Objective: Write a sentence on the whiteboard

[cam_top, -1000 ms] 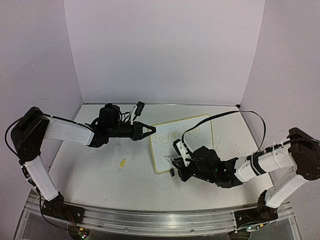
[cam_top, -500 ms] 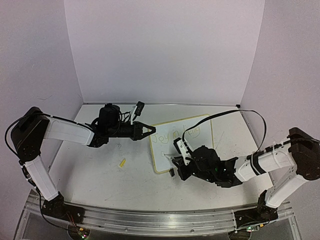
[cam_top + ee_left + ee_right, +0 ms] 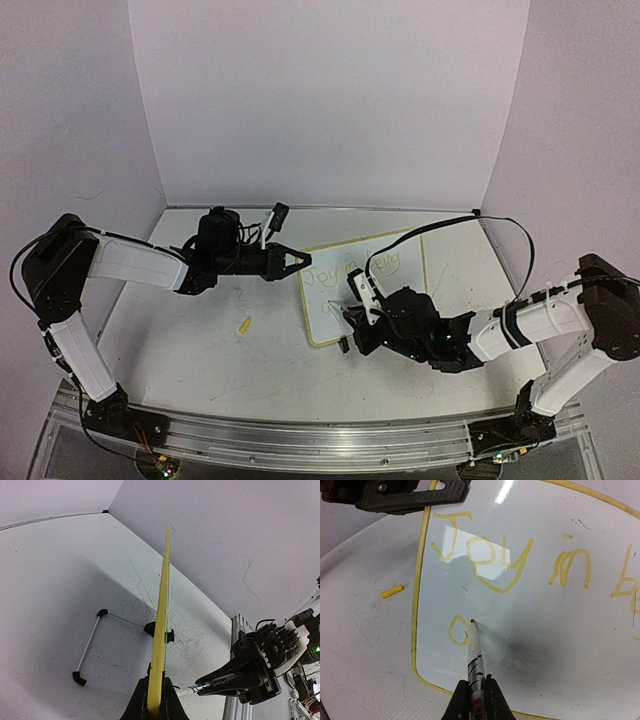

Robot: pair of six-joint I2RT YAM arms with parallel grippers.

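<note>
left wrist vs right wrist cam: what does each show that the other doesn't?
Left wrist only: the small white, yellow-rimmed whiteboard seen edge-on, with a thin wire stand with black corners on its back side. Right wrist only: the yellow handwritten sentence, the tip of the thin white pen touching the board below "Joy", a small yellow cap beside the board. Both: the board, the left tool clamped on its rim, the right tool shut on the pen.

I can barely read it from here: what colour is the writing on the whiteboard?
Yellow; the sentence shows best in the right wrist view.
</note>
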